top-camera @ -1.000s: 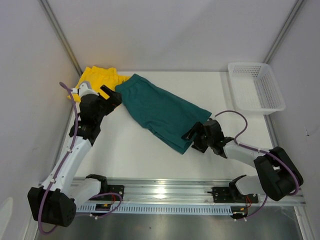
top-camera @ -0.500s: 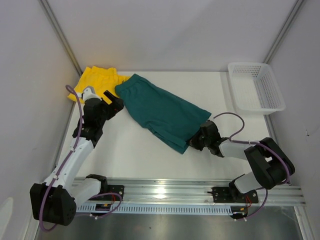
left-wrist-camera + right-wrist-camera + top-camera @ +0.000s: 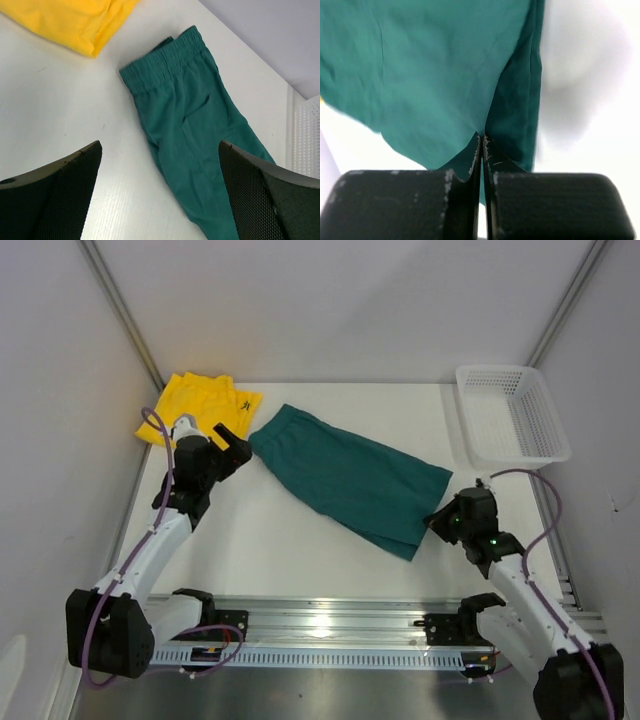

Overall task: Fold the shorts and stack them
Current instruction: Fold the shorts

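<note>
Right wrist view, nearest first. The right gripper (image 3: 482,141) fills the bottom edge. Its fingers (image 3: 410,205) are pressed together and pinch a thin edge of the teal shorts (image 3: 435,65) at the tips. I cannot tell this close which part of the hem is caught. The cloth beyond the tips is blurred, and the table (image 3: 585,65) to their right washes out white. A darker second layer of cloth shows just right of the tips.

Top view. The pinch sits about midway along the cloth's right end. The teal shorts lie flat on the table in a long diagonal strip, running from the right fingers toward the left gripper (image 3: 232,443). The elastic waistband is at the far left end. They look doubled lengthwise, one leg over the other.

The left fingers (image 3: 55,195) are spread wide and hold nothing, with bare table beneath. In the wrist view the gathered waistband lies beyond the gap between them, with the legs running off past the right finger.

The yellow shorts (image 3: 200,402) lie beyond the left finger at the far left corner, apart from the teal pair with table between. They are a flat, squarish bundle with a small dark logo on the side nearest the teal pair. The wrist view cuts them off at its top edge, and in the top view the left arm hides part of their near edge.

The basket (image 3: 548,412) is white mesh, well beyond the right fingers at the far right. Only its own mesh floor shows inside. The left wrist view catches a sliver of it at the frame edge.
</note>
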